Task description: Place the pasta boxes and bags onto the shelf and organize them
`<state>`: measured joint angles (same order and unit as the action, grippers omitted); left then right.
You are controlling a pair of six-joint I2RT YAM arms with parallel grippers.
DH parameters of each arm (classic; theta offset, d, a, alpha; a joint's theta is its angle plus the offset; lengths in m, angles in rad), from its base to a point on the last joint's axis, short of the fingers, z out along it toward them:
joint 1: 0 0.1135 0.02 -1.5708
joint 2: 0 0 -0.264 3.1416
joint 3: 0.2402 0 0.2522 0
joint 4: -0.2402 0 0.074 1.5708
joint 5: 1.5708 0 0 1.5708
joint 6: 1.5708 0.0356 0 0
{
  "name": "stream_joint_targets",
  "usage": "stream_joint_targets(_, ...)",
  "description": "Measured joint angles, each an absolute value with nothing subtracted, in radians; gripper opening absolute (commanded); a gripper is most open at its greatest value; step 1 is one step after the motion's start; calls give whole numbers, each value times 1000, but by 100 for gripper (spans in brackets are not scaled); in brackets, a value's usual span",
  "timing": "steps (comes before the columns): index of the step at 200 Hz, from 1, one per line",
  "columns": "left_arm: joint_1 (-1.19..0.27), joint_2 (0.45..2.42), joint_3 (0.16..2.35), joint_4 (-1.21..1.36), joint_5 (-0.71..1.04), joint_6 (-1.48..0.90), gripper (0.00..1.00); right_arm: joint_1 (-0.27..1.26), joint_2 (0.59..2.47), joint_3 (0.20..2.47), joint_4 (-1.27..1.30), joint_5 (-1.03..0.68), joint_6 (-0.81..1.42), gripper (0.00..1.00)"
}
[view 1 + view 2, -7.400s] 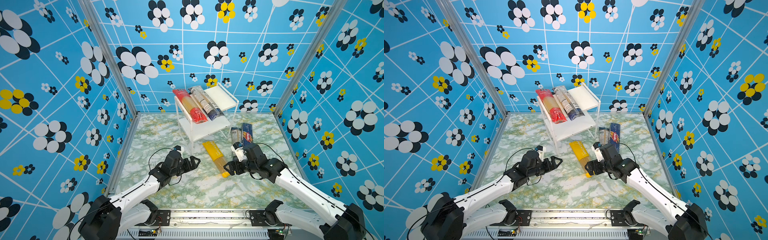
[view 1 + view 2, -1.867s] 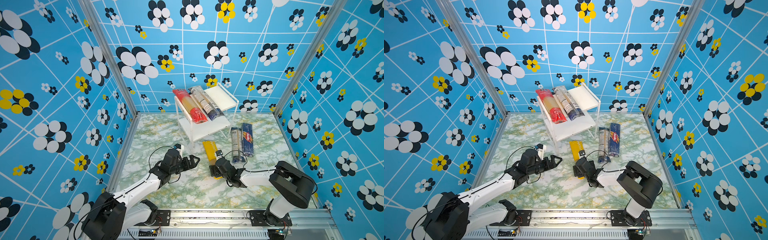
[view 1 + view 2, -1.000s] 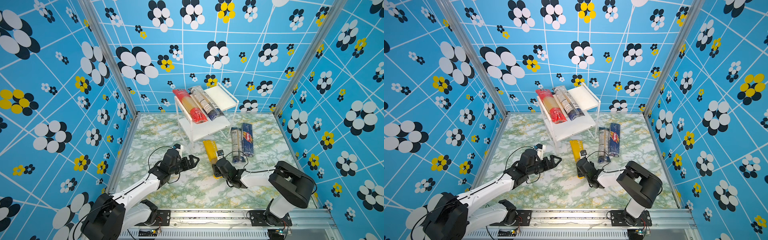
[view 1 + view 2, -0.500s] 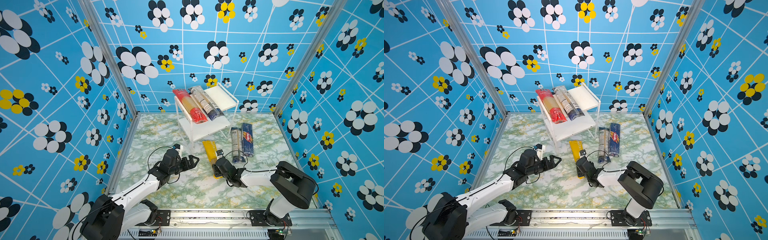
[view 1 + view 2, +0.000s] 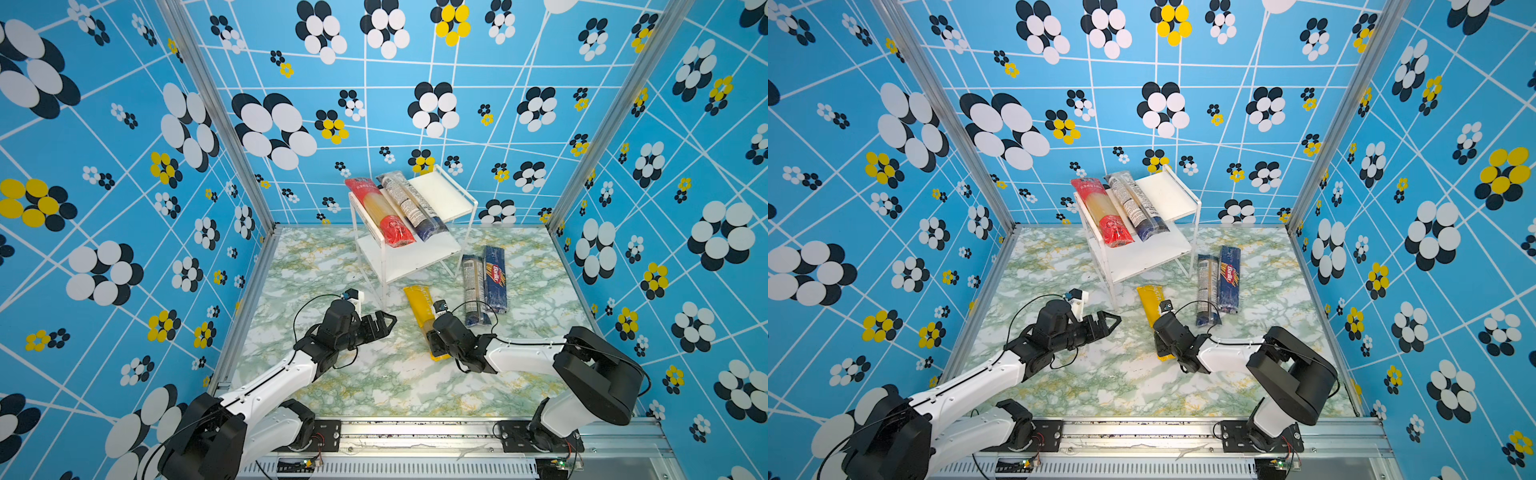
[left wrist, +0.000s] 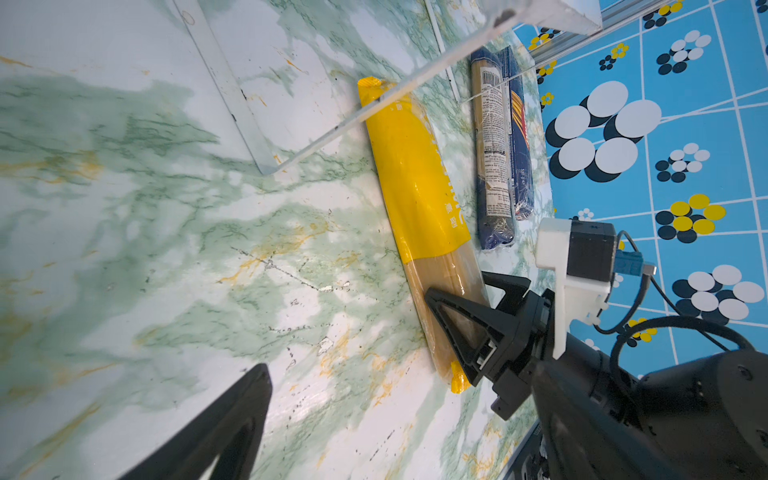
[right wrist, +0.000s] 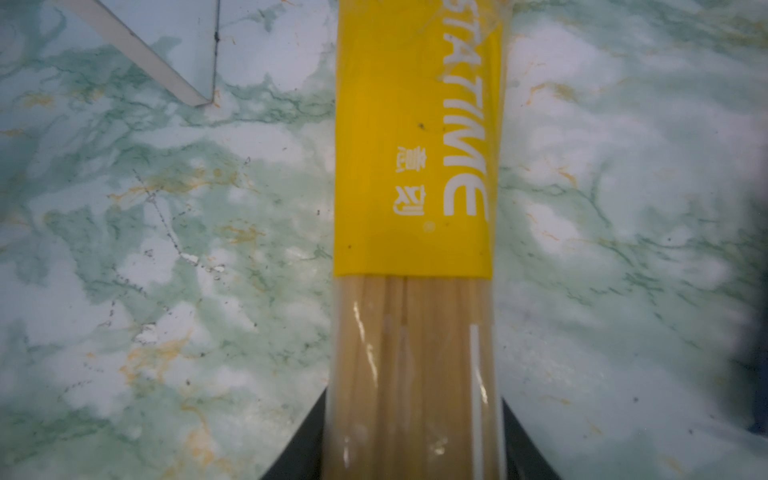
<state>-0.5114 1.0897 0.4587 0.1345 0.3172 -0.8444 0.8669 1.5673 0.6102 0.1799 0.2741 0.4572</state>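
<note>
One yellow pack, clear end clamped in right gripper (lying on table), left gripper jaws apart.

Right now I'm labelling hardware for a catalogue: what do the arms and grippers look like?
The left arm and right arm have white links and black joints. The left gripper and right gripper each have two black, triangular, open-frame fingers. Thin black cables loop over both wrists. A black camera on a white bracket, with a blue plug, sits on each wrist.

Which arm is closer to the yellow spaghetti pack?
Right. The right arm's fingers clasp the yellow spaghetti pack at its clear end; the left arm's fingers hover apart, beside it.
</note>
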Motion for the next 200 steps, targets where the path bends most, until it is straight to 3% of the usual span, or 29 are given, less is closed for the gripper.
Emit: stream_joint_targets(200, -504, 1090, 446, 136, 322, -844, 99, 731, 1283, 643, -297, 154, 407, 0)
